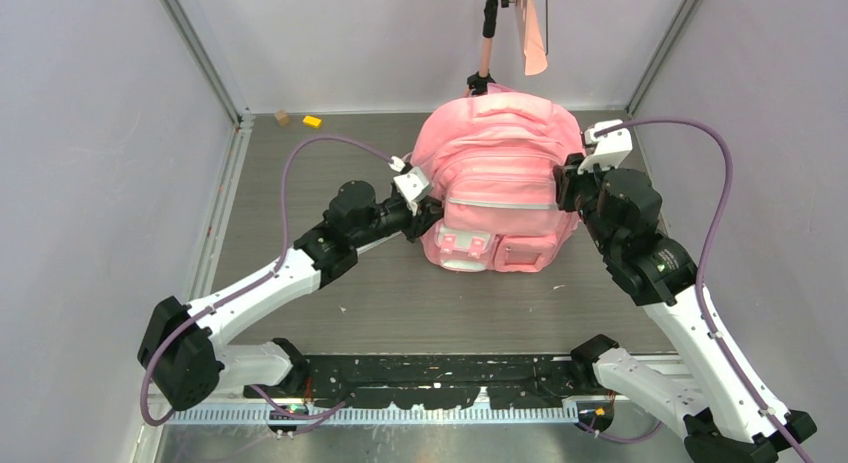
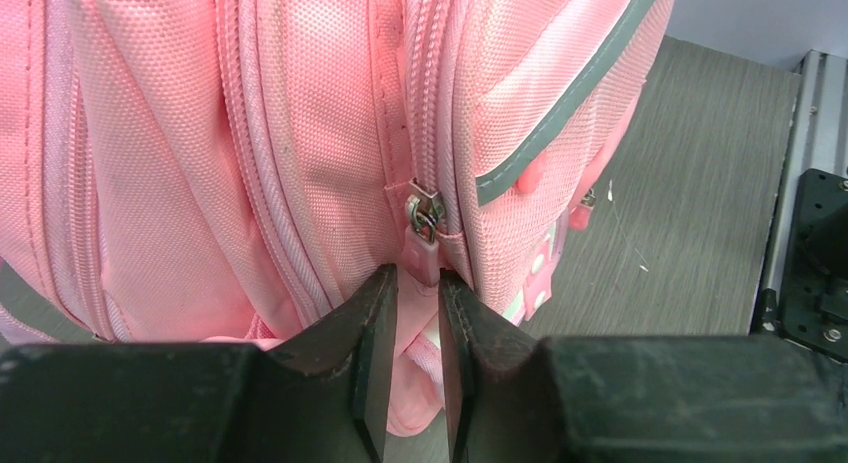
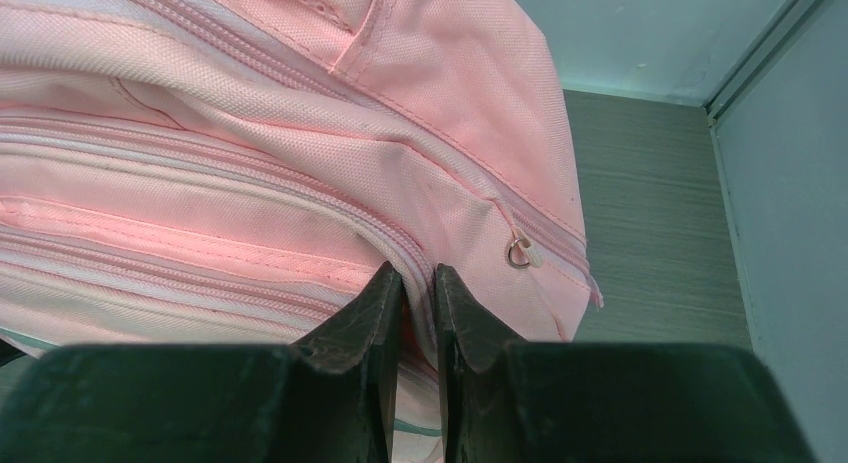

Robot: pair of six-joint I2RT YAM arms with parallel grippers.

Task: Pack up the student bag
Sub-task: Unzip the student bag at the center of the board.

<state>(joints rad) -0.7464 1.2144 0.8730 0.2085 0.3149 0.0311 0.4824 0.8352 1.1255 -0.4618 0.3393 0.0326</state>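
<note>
1 student bag (image 1: 500,183) stands toward the far middle of the worktop (image 1: 400,303), and 2 small blocks, 1 brown (image 1: 282,117) and 1 yellow (image 1: 312,122), lie at the far-left corner. The left gripper (image 2: 417,293) has its fingers nearly together, pinching pink fabric just below a metal zip pull (image 2: 425,213). The right gripper (image 3: 418,288) likewise pinches a fold of the bag's side between narrowly parted fingers.

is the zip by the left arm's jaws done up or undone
Done up, as far as shown. In the left wrist view the zip's teeth run closed above the metal slider on the student bag; below it, the jaws hide the rest.
</note>
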